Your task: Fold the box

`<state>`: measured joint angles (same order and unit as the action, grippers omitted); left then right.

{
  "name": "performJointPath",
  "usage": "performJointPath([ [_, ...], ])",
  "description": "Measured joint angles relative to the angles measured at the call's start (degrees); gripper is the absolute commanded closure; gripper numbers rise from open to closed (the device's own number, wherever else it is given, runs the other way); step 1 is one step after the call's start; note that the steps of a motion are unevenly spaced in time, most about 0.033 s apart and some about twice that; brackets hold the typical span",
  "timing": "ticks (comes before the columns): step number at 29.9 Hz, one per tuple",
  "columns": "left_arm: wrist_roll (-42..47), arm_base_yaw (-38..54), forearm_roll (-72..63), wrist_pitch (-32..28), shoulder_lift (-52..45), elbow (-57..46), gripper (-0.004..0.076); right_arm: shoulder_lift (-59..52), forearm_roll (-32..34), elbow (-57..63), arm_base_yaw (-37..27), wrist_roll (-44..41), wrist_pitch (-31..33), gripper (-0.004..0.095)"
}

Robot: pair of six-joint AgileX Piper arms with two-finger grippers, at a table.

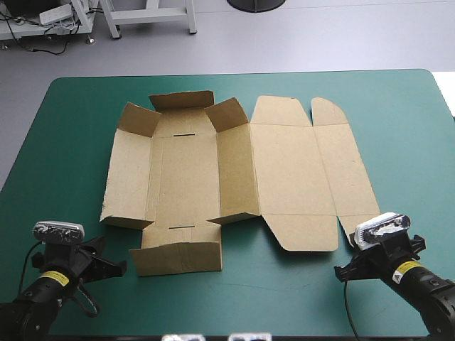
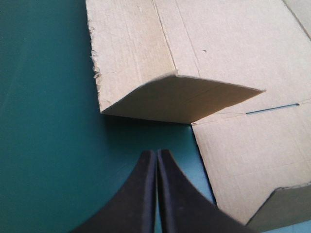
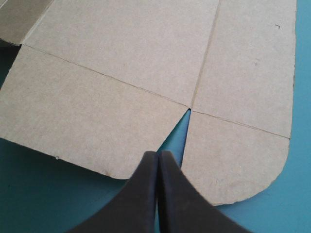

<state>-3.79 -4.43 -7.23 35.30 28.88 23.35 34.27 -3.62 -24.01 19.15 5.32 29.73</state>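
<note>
Box (image 1: pixel 234 170) position: centre of the teal-green cover (image 1: pixel 64 142). The brown board is laid open. Its right-hand panels lie flat; on the left-hand section the corner flaps and end flaps stand partly raised.

Left gripper (image 2: pixel 156 153): near-left area of the table, short of the box's near-left corner. Both black fingers (image 2: pixel 138 194) are pressed together in one pointed arch and hold nothing. Bare cover lies beneath the tips. A tilted corner flap (image 2: pixel 184 99) stands just ahead of them, its free edge lifted off the board. The near end flap (image 2: pixel 252 155) lies beside them, toward the table's middle. No contact with the board is visible.

Right gripper (image 3: pixel 158 154): near-right area of the table. Its fingers (image 3: pixel 175 199) are likewise closed tip to tip, with nothing between them. The tips point into the notch (image 3: pixel 177 131) that separates the wide flat flap (image 3: pixel 82 116) from the rounded tab (image 3: pixel 233 160). Both pieces lie flat on the cover. The tips do not touch the board edge.
</note>
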Motion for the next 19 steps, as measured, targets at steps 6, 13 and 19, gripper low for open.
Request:
performJointPath([
  [6, -0.42, 0.0, -0.07, 0.07, 0.0, 0.0, 0.0729, 0.0, -0.35, 0.0, 0.0, 0.0, -0.96, 0.0933],
  [13, -0.42, 0.0, -0.07, 0.07, 0.0, 0.0, 0.0729, 0.0, -0.45, 0.0, 0.0, 0.0, -0.96, 0.0933],
  [19, -0.42, 0.0, -0.12, 0.07, 0.0, 0.0, 0.0729, 0.0, -0.45, 0.0, 0.0, 0.0, -0.96, 0.0933],
])
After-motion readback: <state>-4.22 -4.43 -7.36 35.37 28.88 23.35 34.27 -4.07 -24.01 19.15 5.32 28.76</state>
